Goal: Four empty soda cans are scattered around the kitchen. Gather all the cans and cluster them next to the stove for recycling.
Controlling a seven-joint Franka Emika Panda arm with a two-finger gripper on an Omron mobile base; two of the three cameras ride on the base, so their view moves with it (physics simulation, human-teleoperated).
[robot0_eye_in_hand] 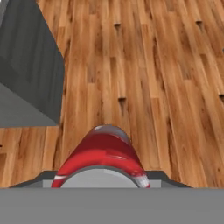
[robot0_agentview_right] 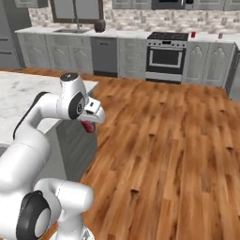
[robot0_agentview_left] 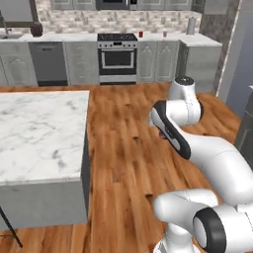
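My gripper (robot0_agentview_right: 89, 123) is shut on a red soda can (robot0_agentview_right: 87, 127), held low over the wood floor beside the island. In the hand view the same soda can (robot0_eye_in_hand: 103, 153) lies between the jaws with its silver top pointing away from the camera. The stove (robot0_agentview_left: 117, 49) stands far off against the back wall, and it also appears as the stove (robot0_agentview_right: 166, 49) in the right base view. Two more soda cans (robot0_agentview_left: 141, 34) (robot0_agentview_left: 164, 34) stand on the counter just right of the stove, seen from the other side as cans (robot0_agentview_right: 192, 34) (robot0_agentview_right: 220, 35).
A marble-topped island (robot0_agentview_left: 39, 128) stands to the left of the arm, its dark side panel (robot0_eye_in_hand: 26, 65) close to the hand. Wide wood floor (robot0_agentview_right: 164, 140) stretches between me and the stove. Grey cabinets and a dishwasher (robot0_agentview_left: 48, 62) line the back wall.
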